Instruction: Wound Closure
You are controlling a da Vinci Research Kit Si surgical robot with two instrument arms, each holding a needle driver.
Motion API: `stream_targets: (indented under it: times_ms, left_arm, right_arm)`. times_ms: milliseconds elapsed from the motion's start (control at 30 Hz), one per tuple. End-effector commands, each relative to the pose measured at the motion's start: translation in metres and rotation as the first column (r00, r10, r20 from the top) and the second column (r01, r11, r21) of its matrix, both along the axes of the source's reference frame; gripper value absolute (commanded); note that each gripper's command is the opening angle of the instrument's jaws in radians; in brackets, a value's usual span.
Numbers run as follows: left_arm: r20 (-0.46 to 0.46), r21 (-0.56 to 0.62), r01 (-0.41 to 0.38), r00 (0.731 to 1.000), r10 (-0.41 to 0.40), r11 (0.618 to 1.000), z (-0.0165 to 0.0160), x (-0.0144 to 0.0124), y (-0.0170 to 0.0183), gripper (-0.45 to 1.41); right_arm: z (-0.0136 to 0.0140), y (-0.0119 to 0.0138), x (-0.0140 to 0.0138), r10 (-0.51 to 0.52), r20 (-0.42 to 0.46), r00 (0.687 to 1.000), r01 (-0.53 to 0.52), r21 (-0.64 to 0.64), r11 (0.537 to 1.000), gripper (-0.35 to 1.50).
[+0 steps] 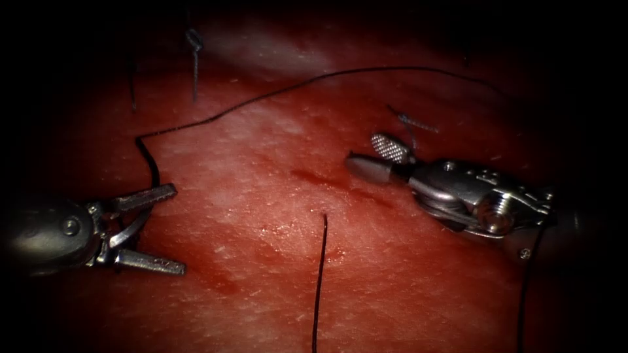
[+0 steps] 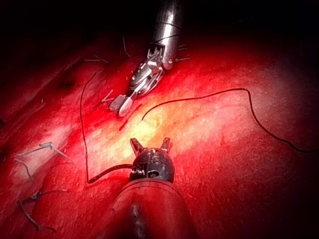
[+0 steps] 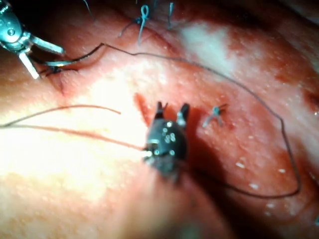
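My left tool (image 1: pixel 154 229) sits at 9 o'clock in the endoscope view, its 2 ridged steel jaws spread wide. A curved steel piece, which looks like the needle (image 1: pixel 131 225), lies between them near the hinge; I cannot tell whether they grip it. The dark thread (image 1: pixel 261 97) comes up from that spot, bends at a corner, then arcs long and thin toward 1 o'clock. My right tool (image 1: pixel 376 157) comes in from 3 o'clock with its jaws partly open and empty: 1 cross-hatched pad faces up, the other is smooth and blunt.

The tissue (image 1: pixel 261 281) is wet, glossy and red, paler toward 12 o'clock. The cut (image 1: pixel 320 180) is a short dark-red slit between my 2 tools, nearer the right one. Open tissue lies between the tips.

A loose strand of thread (image 1: pixel 319 281) runs straight from below the cut toward 6 o'clock. A knotted stitch with cut ends (image 1: pixel 193 46) stands near 11 o'clock, and another short stitch (image 1: pixel 412 122) lies just above my right jaws.
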State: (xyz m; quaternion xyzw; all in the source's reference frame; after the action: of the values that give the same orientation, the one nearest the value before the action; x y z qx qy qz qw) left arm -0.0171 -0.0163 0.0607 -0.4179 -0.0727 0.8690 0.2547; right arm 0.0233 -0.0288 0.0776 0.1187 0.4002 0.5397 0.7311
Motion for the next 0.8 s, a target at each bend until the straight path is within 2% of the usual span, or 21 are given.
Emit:
stream_targets:
  times_ms: [33,100,533,600,633,667,800]
  left_arm:
    - [0.001,0.000,-0.001,1.000,0.001,1.000,0.0005,-0.0005,-0.0003,0.33]
    - [0.001,0.000,-0.001,1.000,0.001,1.000,0.0005,-0.0005,-0.0003,0.33]
    - [0.001,0.000,-0.001,1.000,0.001,1.000,0.0005,-0.0005,-0.0003,0.33]
    - [0.001,0.000,-0.001,1.000,0.001,1.000,0.0005,-0.0005,-0.0003,0.33]
    - [0.002,0.000,-0.001,1.000,0.001,1.000,0.0006,-0.0005,-0.0002,0.33]
    - [0.002,0.000,-0.001,1.000,0.001,1.000,0.0006,-0.0005,-0.0002,0.33]
    - [0.002,0.000,-0.001,1.000,0.001,1.000,0.0006,-0.0005,-0.0002,0.33]
  right_arm:
    - [0.0004,-0.0003,0.0009,-0.004,-0.001,1.000,0.004,0.002,1.000,0.22]
    - [0.0004,-0.0004,0.0012,-0.010,-0.005,1.000,0.010,0.006,1.000,0.14]
    - [0.0007,-0.0008,0.0027,-0.063,-0.035,0.997,0.063,0.010,0.998,0.12]
    - [0.0006,-0.0009,0.0029,-0.066,-0.037,0.997,0.066,0.009,0.998,0.05]
    - [0.0006,-0.0009,0.0030,-0.065,-0.037,0.997,0.066,0.010,0.998,-0.08]
    - [0.0006,-0.0009,0.0030,-0.065,-0.037,0.997,0.065,0.010,0.998,-0.35]
    - [0.0004,-0.0005,0.0030,-0.044,0.028,0.999,0.043,0.014,0.999,-0.35]
